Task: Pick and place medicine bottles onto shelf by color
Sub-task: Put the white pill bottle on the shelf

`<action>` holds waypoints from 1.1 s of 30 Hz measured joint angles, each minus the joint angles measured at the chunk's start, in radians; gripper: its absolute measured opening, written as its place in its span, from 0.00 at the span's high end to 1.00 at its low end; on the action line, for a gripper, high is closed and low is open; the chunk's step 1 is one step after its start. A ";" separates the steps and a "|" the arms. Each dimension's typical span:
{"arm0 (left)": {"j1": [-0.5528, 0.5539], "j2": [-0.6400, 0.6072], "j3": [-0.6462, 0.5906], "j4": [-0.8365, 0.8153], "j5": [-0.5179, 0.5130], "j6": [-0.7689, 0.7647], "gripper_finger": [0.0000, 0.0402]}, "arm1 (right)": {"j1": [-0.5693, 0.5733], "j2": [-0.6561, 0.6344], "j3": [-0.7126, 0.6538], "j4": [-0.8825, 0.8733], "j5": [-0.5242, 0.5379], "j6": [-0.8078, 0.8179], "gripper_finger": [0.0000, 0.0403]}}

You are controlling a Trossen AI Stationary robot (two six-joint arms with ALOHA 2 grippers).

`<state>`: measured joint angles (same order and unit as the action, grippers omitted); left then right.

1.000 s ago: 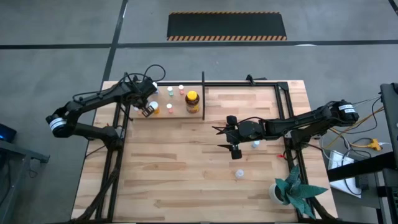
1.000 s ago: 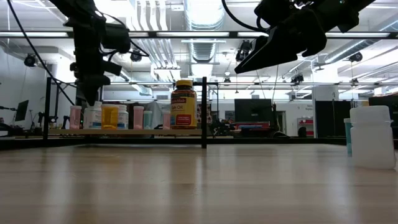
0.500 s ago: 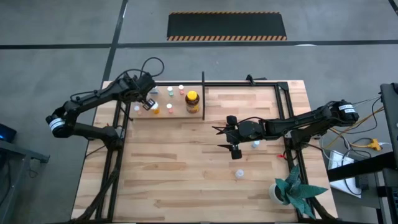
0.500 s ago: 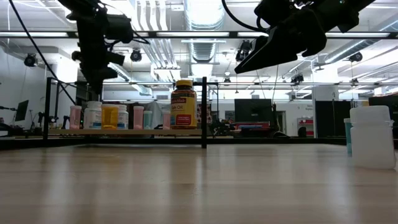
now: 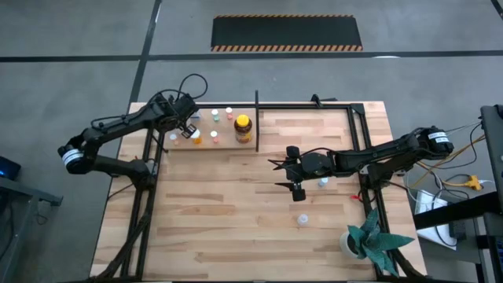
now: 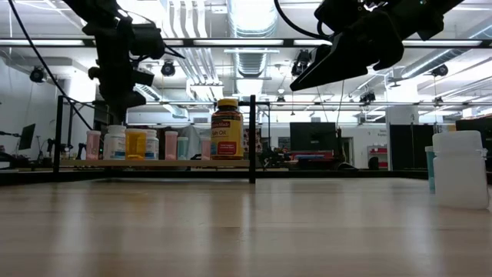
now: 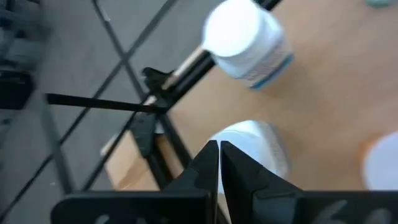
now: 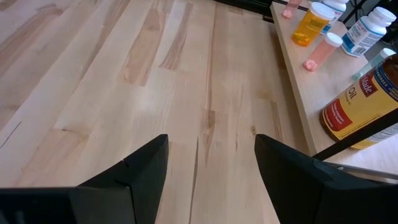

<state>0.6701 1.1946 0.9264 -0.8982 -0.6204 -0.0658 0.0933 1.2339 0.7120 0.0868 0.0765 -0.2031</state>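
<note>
High view: left gripper (image 5: 187, 126) pinched shut & empty over shelf (image 5: 224, 144) upper left w/ bottles (image 5: 214, 118) on it; right gripper (image 5: 284, 174) part open, empty, mid-frame, next probably grabs white bottle (image 5: 302, 219) lower center.

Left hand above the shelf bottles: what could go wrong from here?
1. The left hand, shut and empty, hangs just above the packed row of bottles on the shelf; a low swing out could tip one.
2. The amber jar stands right beside the divider post, so anything placed beside it risks a knock.
3. The right hand waits open over the table with loose bottles near it.
</note>
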 joint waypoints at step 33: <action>-0.002 0.013 -0.015 0.000 -0.022 -0.004 1.00 | 0.000 0.000 0.000 -0.002 0.000 0.001 0.43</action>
<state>0.6678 1.2080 0.9111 -0.8978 -0.6420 -0.0702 0.0933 1.2339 0.7120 0.0849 0.0765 -0.2024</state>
